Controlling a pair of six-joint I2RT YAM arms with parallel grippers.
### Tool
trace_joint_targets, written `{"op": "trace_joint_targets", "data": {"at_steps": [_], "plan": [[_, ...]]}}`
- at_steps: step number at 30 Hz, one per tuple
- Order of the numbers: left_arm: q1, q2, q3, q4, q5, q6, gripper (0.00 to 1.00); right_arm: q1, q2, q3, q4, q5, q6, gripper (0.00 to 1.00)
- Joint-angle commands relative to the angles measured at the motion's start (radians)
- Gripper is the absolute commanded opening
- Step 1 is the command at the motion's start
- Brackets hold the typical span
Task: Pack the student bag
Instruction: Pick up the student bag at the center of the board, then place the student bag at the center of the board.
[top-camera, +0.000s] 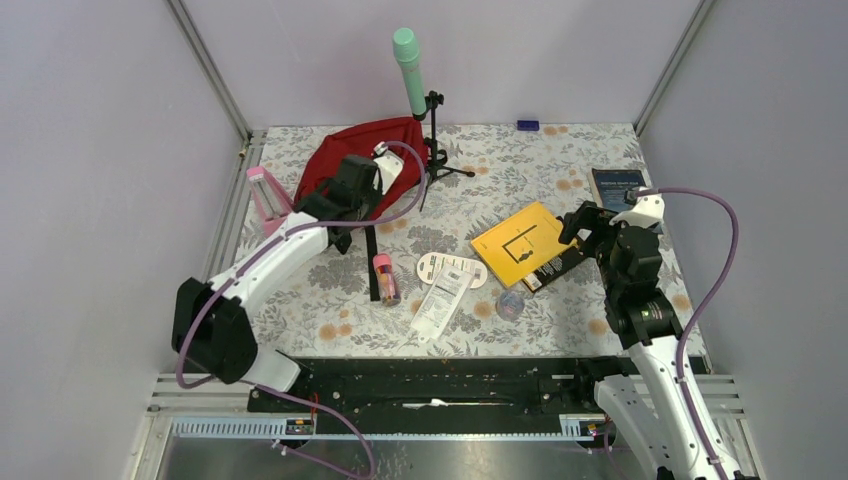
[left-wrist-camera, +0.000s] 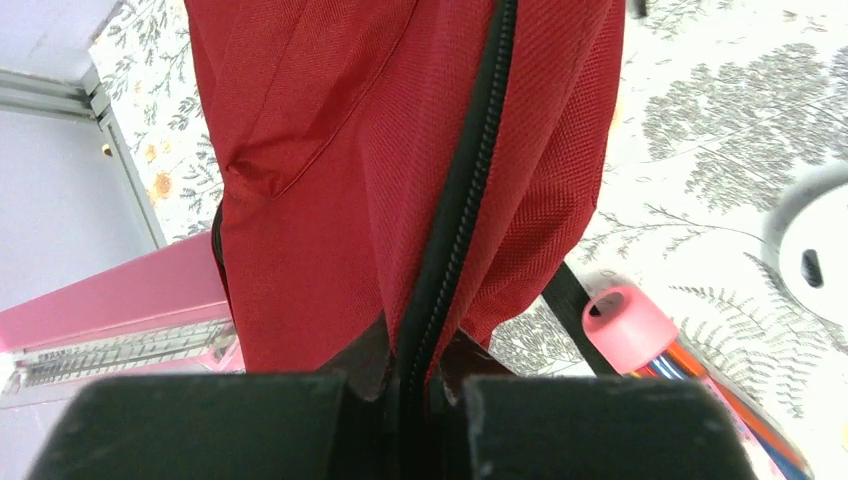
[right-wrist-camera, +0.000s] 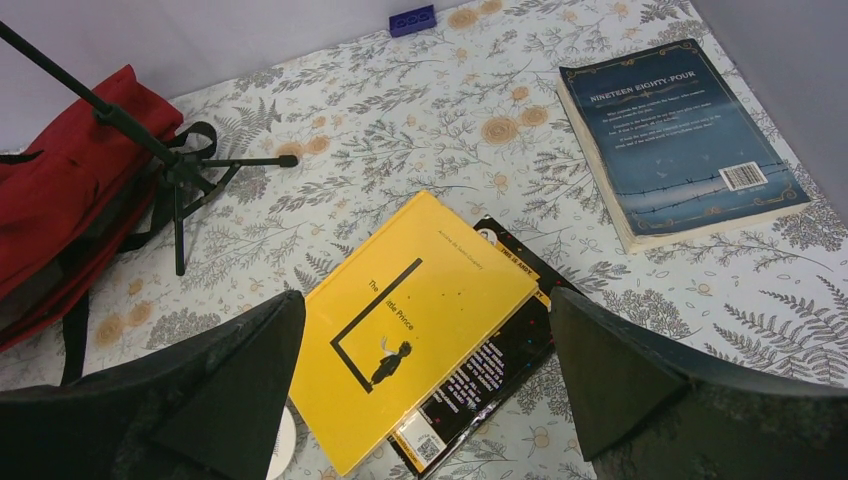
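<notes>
the student bag (top-camera: 345, 150) is a red fabric backpack, held up by the left gripper at the far left of the floral table (top-camera: 560, 160), close to the back wall. a black zipper (left-wrist-camera: 460, 200) runs along its twill fabric, clamped between the closed left gripper (left-wrist-camera: 415, 390). a black strap (left-wrist-camera: 565, 298) trails out.

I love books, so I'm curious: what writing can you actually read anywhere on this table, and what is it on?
"NINETEEN EIGHTY-FOUR": on the blue book.
"The" and "ttle Prince": on the yellow book.
Too small or blurred: the blue book's blurb, the black book and its print, the white packet and its label.
</notes>
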Motion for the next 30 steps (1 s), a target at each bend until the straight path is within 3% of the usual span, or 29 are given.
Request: {"op": "trace_joint_targets", "data": {"at_steps": [1,15,22,25,30], "plan": [[-0.040,-0.124,-0.028,0.031,0.034,-0.036,0.00,-0.003,-0.002,0.013,0.024,-0.010,0.003,0.98],[-0.068,-0.420,-0.085,-0.090,-0.166,-0.158,0.00,-0.003,0.004,0.012,0.020,-0.023,0.002,0.98],[-0.073,-0.635,-0.124,-0.145,-0.024,-0.121,0.00,-0.003,0.014,0.017,0.018,-0.026,0.003,0.98],[-0.076,-0.721,-0.142,-0.144,0.107,-0.096,0.00,-0.003,0.020,0.016,0.018,-0.035,0.005,0.98],[-0.081,-0.721,-0.142,-0.143,0.237,-0.075,0.00,-0.003,0.024,0.020,0.008,-0.059,0.010,0.98]]}}
